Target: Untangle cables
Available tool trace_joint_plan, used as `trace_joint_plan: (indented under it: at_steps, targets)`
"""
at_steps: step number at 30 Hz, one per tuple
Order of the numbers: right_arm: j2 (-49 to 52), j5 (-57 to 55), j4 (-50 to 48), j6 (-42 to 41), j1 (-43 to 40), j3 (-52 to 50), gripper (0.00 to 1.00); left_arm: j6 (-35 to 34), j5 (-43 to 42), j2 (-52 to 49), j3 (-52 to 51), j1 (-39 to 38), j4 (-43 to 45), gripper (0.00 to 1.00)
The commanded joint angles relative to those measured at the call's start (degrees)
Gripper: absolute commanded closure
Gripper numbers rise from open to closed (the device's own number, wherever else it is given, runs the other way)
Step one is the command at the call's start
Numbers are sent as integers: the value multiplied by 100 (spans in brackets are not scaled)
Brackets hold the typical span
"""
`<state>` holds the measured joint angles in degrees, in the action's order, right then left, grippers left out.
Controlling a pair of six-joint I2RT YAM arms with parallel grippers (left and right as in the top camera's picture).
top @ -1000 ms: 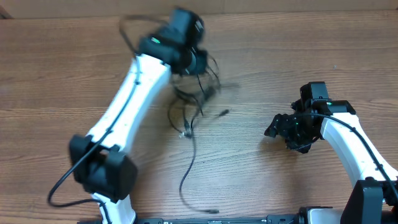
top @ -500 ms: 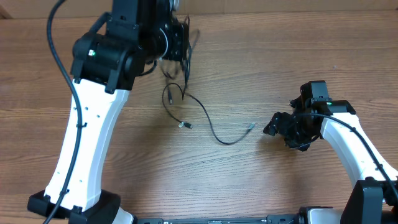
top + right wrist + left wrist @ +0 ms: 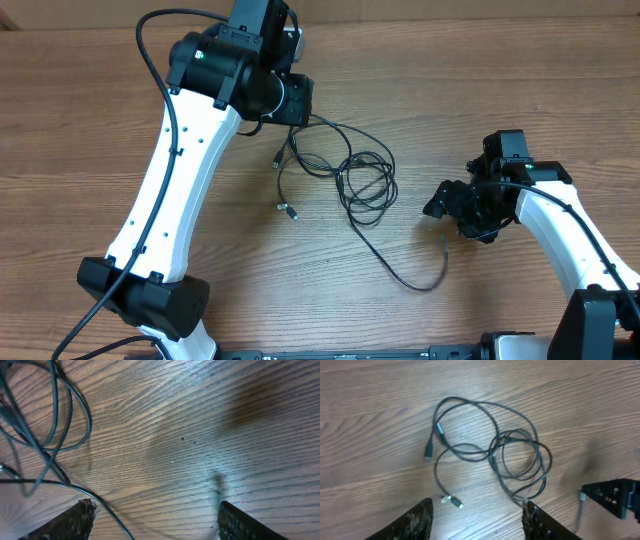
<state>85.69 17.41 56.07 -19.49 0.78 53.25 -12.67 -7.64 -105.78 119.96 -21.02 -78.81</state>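
A: Where are the cables (image 3: 345, 186)?
B: Loose loops on the table (image 3: 500, 80), 1 strand trailing nearest. The right gripper (image 3: 156, 521) is near them, jaws apart, empty.
A: Farther back?
B: The left gripper (image 3: 477, 520) hangs over the loops, jaws apart, empty.

Wears smooth white shells between chunky black joints on left arm (image 3: 185, 180) and right arm (image 3: 565, 225); trails thick black wires (image 3: 148, 55) along both; glows with small green lights (image 3: 527, 165); ends in rough black fingers (image 3: 415, 520).
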Motion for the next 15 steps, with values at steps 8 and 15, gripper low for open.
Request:
trace_joint_plan:
  at_steps: [8,15]
  targets:
    - [-17,-396,105,-13,-13,151,30,157,157,35,-278,-304,-105,42]
    - [-17,-1091,367,-905,-789,153,29,678,-125,31,-999,-938,446,35]
